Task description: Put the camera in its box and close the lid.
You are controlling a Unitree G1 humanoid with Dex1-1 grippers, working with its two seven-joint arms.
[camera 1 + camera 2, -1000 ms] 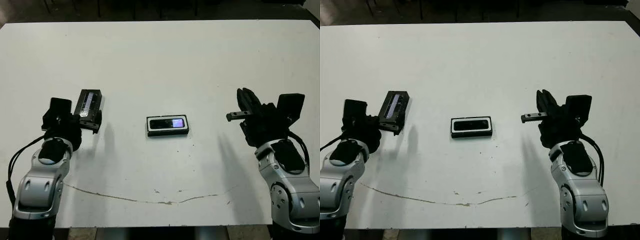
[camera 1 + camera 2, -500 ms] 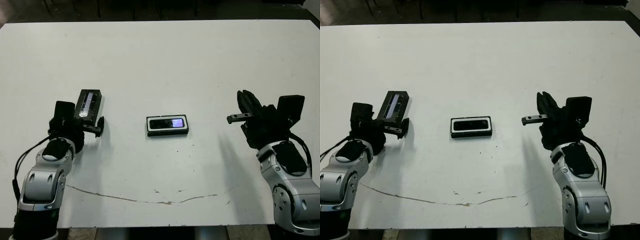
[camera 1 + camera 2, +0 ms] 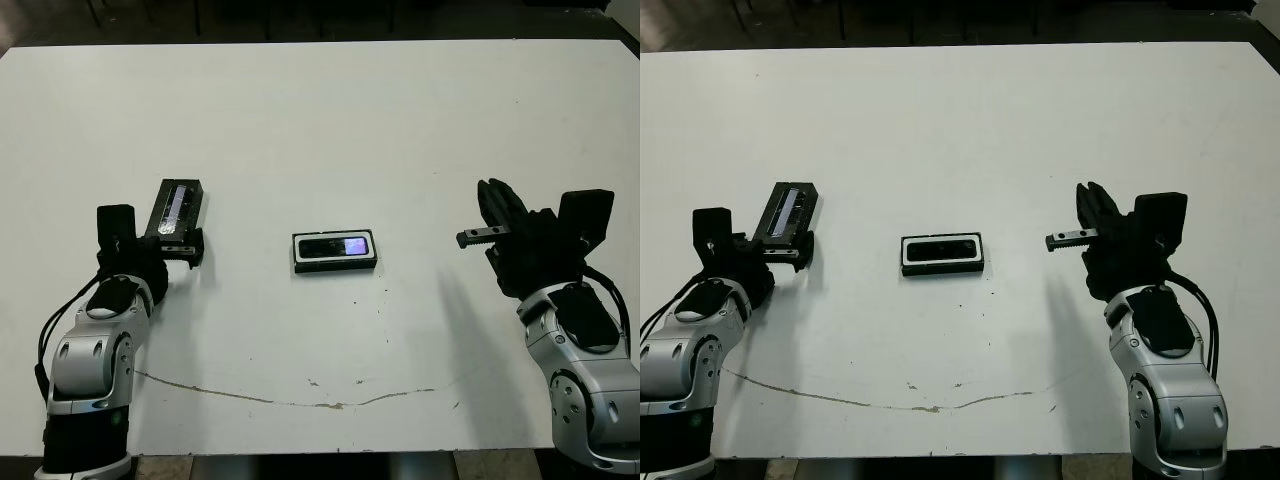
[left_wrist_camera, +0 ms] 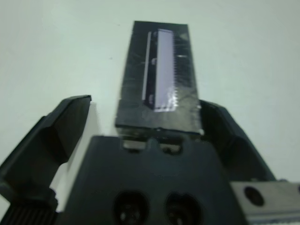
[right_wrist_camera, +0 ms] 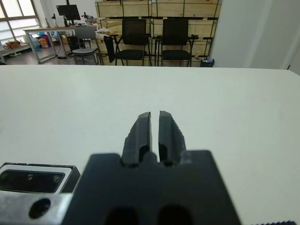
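Black and glossy, the camera (image 3: 336, 246) lies flat inside the box (image 3: 335, 266), a shallow tray with a black rim and white lining that sits near the middle of the white table (image 3: 330, 120). The camera's long axis runs left to right, and a pale reflection shows on its right half. The box is uncovered. In the right wrist view the box (image 5: 70, 174) appears at the lower corner with the camera (image 5: 30, 181) seated in it.

The lid (image 3: 177, 211), a black cover with a shiny clear window strip, rests on the table well to the left of the box, its long axis pointing away from the robot and slightly rightward. In the left wrist view the lid (image 4: 159, 75) lies between the two spread fingers (image 4: 56, 126) of the left gripper (image 3: 170, 249); its near end meets the gripper's body, one finger stands clear of it, and contact at the other finger cannot be judged. The left gripper is released, jaws wide.

The right gripper (image 3: 495, 205) hovers over bare table well to the right of the box, holding nothing. Its fingers (image 5: 140, 131) are pressed nearly together, with only a thin slit between them.

Chairs (image 5: 133, 40) and stacked wooden crates (image 5: 154, 9) stand beyond the table's far edge.
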